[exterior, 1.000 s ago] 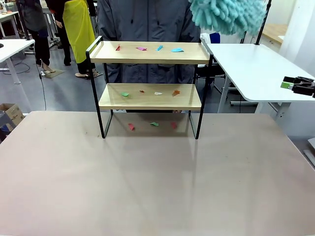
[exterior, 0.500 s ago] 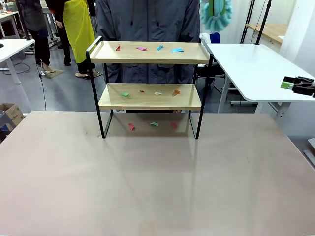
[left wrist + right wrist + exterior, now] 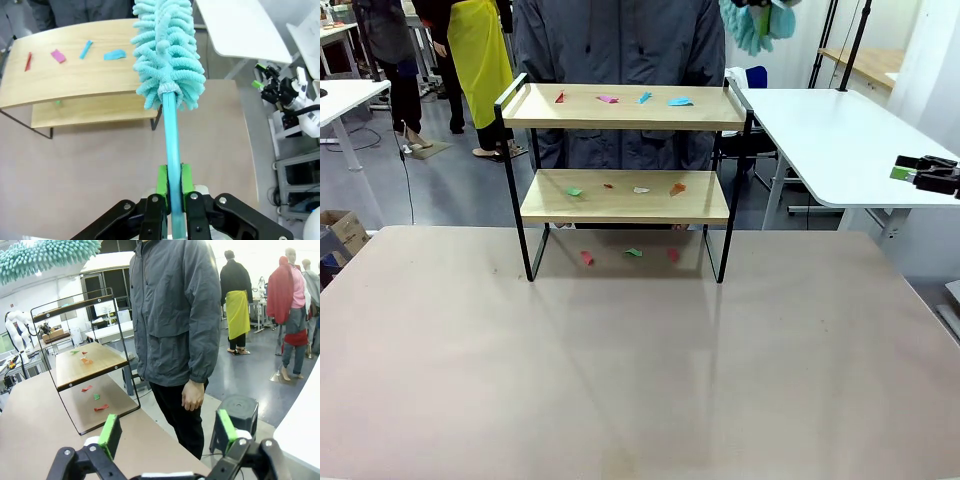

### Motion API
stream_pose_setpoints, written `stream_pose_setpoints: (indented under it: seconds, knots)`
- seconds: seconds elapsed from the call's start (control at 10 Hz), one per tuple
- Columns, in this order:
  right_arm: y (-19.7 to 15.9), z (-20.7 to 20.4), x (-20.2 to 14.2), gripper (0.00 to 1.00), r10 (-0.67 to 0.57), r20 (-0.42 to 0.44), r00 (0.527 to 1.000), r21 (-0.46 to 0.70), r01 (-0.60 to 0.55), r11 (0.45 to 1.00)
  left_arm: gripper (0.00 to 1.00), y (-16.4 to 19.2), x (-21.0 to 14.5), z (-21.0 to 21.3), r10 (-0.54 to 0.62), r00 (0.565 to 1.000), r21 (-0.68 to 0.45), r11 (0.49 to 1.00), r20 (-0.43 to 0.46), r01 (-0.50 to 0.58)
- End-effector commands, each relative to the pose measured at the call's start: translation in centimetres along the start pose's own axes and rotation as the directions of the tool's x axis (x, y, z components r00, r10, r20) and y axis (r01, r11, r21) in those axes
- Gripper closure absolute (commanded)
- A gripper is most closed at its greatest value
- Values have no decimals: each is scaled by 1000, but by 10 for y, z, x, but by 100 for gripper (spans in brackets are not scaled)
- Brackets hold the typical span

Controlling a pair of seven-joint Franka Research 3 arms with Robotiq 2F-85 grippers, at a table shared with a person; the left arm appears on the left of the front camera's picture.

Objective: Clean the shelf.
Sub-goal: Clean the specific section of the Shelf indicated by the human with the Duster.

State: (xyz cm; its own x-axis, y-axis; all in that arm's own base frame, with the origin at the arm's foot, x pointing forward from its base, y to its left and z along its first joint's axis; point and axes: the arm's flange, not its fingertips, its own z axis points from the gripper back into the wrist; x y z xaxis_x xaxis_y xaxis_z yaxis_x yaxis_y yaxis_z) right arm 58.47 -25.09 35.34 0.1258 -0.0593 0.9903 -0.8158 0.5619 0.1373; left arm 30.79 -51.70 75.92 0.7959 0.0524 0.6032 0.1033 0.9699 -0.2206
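Left gripper (image 3: pixel 171 177) was clamped on the teal duster (image 3: pixel 167 55) by its handle, head raised, likely staging a sweep. The shelf (image 3: pixel 75 82) sat beyond and below the head. Paper scraps (image 3: pixel 114 54): four on the top board (image 3: pixel 620 118), four on the lower board (image 3: pixel 620 210), three on the table (image 3: pixel 620 380) beneath. Right gripper (image 3: pixel 168 432) was wide and empty, off to the side.

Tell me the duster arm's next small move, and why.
Probably lower the duster onto the right end of the top board of the shelf and begin sweeping. The left gripper is shut on the handle, the fluffy head hangs above that end, and coloured paper scraps lie untouched on the board.
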Motion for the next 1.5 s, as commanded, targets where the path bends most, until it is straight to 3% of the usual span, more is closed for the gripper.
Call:
stream_pose_setpoints:
  seconds: [0.0, 0.5, 0.8, 1.0, 1.1, 1.4]
  knots:
    - [0, -1, 3, 0, 5, 6, 1000, -2, -5, 1000, 87, -12, 6, -12, 28, 1000, 6, 1000, -5, -28]
    - [0, -1, 3, 0, 5, 6, 1000, -2, -5, 1000, 87, 8, -3, -58, 5, 997, 122, 992, -80, 5]
    - [0, -1, 3, 0, 5, 6, 1000, -2, -5, 1000, 87, 18, -8, -84, -42, 987, 111, 992, -157, 60]
    - [0, -1, 3, 0, 5, 6, 1000, -2, -5, 1000, 87, 21, -6, -86, -89, 987, 92, 991, -134, 101]
    - [0, -1, 3, 0, 5, 6, 1000, -2, -5, 1000, 87, 13, -9, -89, -30, 990, 129, 990, -139, 49]
    - [0, -1, 3, 0, 5, 6, 1000, -2, -5, 1000, 87, 23, -1, -92, -53, 987, 147, 986, -153, 76]
